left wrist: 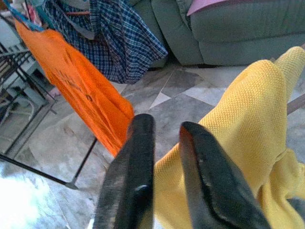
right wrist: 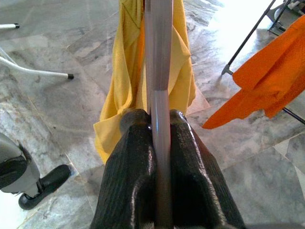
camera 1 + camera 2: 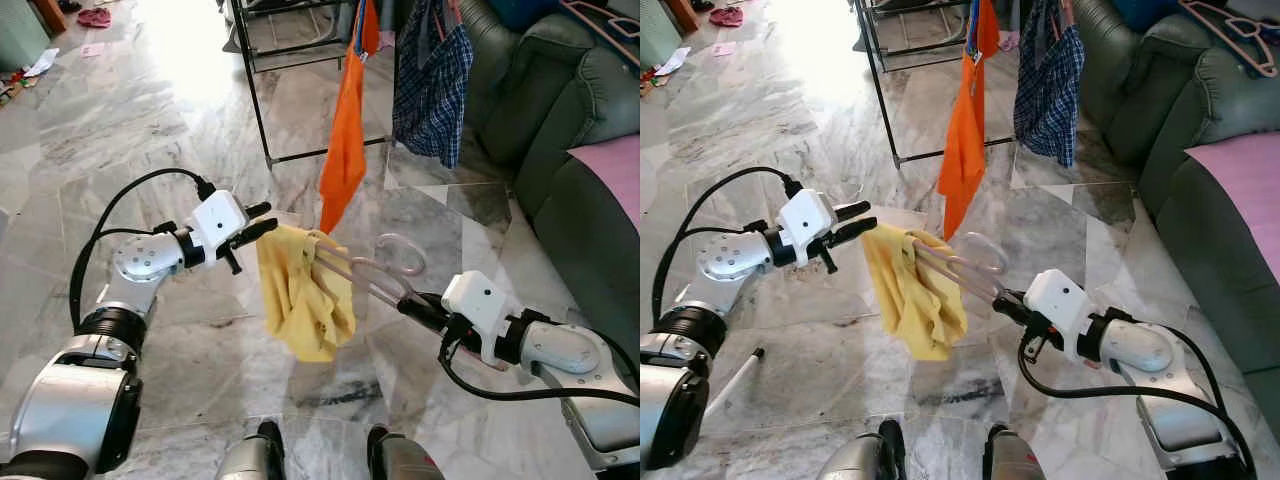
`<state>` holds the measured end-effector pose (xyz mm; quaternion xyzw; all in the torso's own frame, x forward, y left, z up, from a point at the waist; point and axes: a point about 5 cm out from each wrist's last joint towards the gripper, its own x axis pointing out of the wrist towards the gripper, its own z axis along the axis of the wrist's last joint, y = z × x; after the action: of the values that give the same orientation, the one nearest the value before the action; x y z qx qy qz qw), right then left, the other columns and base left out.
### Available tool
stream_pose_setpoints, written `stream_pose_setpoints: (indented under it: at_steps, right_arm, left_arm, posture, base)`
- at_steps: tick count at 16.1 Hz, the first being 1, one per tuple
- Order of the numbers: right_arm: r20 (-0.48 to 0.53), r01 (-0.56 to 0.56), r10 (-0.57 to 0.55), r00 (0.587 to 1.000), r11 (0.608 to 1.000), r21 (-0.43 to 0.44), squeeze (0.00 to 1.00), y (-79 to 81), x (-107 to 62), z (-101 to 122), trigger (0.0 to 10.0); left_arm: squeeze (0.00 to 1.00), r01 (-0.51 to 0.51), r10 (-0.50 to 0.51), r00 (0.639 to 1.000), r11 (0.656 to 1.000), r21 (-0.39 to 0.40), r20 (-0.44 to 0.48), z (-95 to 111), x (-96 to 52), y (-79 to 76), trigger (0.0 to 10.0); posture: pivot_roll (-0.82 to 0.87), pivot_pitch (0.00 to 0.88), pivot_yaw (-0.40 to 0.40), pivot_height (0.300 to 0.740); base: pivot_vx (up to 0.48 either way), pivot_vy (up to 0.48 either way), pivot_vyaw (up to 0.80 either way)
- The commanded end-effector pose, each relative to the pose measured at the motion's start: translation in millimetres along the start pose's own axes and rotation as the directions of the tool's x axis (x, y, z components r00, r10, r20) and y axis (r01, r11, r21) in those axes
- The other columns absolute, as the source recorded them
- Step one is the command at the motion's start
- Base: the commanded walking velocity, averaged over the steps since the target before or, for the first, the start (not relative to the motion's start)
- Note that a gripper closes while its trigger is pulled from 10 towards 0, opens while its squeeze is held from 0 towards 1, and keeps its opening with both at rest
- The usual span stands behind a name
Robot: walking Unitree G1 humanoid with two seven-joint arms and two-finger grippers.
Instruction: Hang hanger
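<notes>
Our right gripper (image 2: 159, 129) is pinched tight on the hanger (image 3: 372, 272), holding it out in the air above the floor (image 3: 150, 150). A yellow shirt (image 3: 300, 295) is draped over the hanger and droops down from it. Our left gripper (image 3: 258, 225) is at the top edge of the yellow shirt. Its fingers (image 1: 131, 181) are a little apart, with yellow cloth right beside them, but we cannot tell if they hold any.

We think the hanger is stiff, thin and light, and smooth enough to slip, so a firm hold on the bar is good. The shirt is soft and floppy and could slide off if we tip the hanger. The hook (image 3: 405, 255) must stay free.

The drying rack (image 3: 262, 110) stands ahead, with an orange cloth (image 3: 345, 140) and a checked cloth (image 3: 432, 85) hanging on it. The sofa (image 3: 560, 130) is close on our right. The floor on our left is open, so there is more room there.
</notes>
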<state>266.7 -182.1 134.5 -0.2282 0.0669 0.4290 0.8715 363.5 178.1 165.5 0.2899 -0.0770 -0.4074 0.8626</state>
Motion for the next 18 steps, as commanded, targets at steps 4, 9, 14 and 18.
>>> stream_pose_setpoints:
  at_steps: [4, 9, 14, 18]
  right_arm:
    - [0.014, -0.029, 0.029, 0.999, 0.999, -0.018, 0.00, 3.6, -3.8, 1, 0.0]
    - [-0.012, -0.048, 0.048, 0.999, 0.998, -0.028, 0.00, 6.7, -2.2, -5, 0.0]
    - [-0.009, 0.014, -0.014, 1.000, 1.000, -0.015, 0.00, 4.2, 2.0, -6, 0.0]
    - [0.021, 0.109, -0.109, 0.994, 0.994, -0.011, 0.00, 0.6, 10.7, -1, 0.0]
  left_arm:
    - [1.00, 0.125, -0.124, 0.992, 0.989, 0.077, -0.018, -1, -5.0, -6.4, 10.0]
    - [1.00, 0.239, -0.229, 0.970, 0.959, 0.154, -0.076, -5, -12.2, -11.2, 10.0]
    - [0.14, 0.081, -0.083, 0.996, 0.992, 0.099, 0.013, 6, -1.4, -1.6, 10.0]
    - [0.00, -0.164, 0.188, 0.979, 0.958, -0.235, 0.081, -5, 13.1, -17.9, 10.0]
  posture:
    - [-0.25, 0.231, 0.067, 0.740]
    - [-0.24, 0.235, 0.067, 0.740]
    - [-0.24, 0.236, 0.073, 0.740]
    - [-0.24, 0.242, 0.063, 0.740]
  base:
    - [0.000, 0.000, 0.00]
    - [0.000, 0.000, 0.00]
    - [0.000, 0.000, 0.00]
    - [0.000, 0.000, 0.00]
